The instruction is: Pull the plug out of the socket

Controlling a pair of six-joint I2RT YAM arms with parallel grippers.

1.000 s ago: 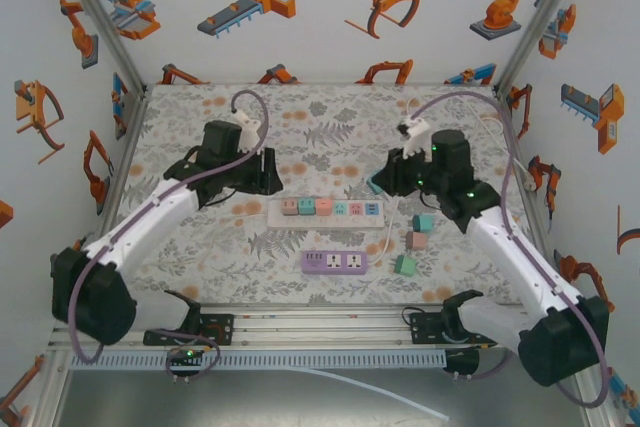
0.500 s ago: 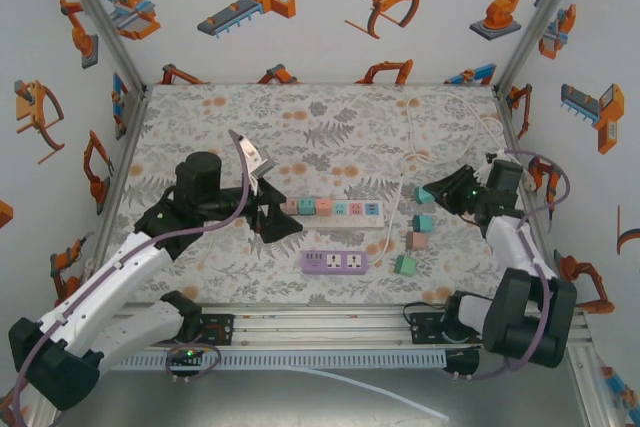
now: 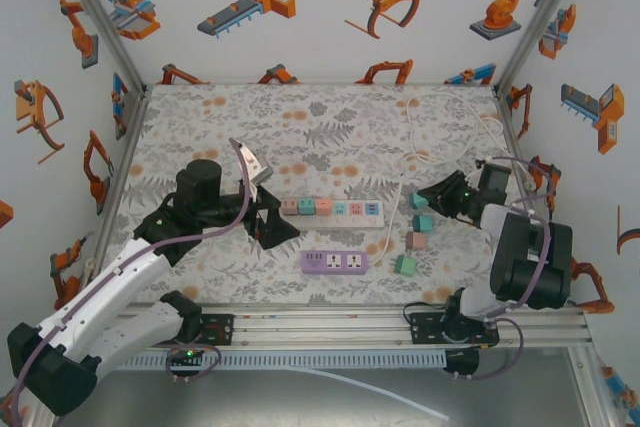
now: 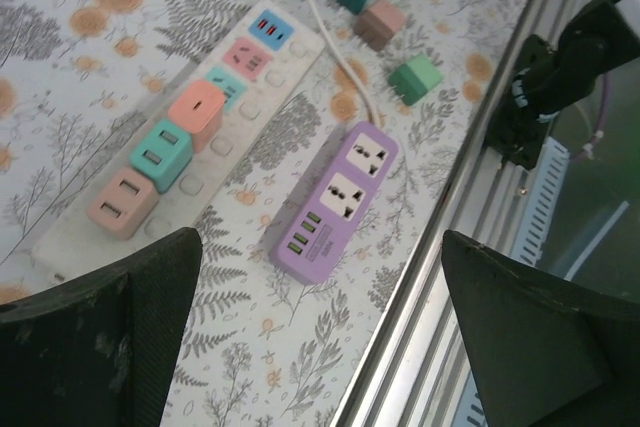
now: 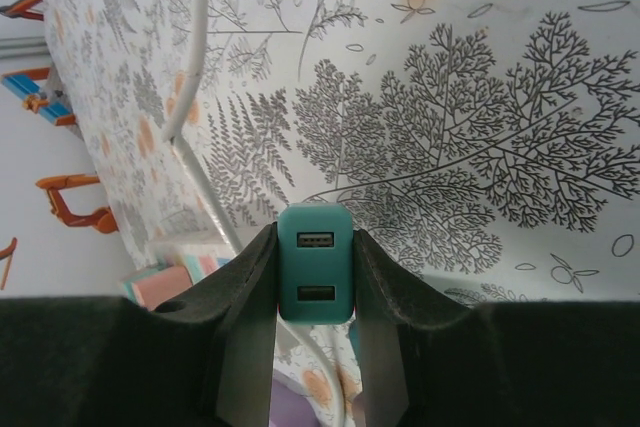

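Right gripper [image 5: 315,239] clamped tight on teal plug [image 5: 315,282], already off white strip [image 4: 245,125], held well right of it. Left gripper [image 4: 320,247] gaped wide, empty, over strip's left end. Next, I guess: set plug down gently.

the long power strip [image 3: 345,210] lies mid-table [image 3: 200,117], three plugs [image 3: 306,207] seated side by side on its left part. the short power strip [image 3: 335,263] lies just in front of it (parallel, nearer the arms); three loose plugs [image 3: 417,240] lie right of both.
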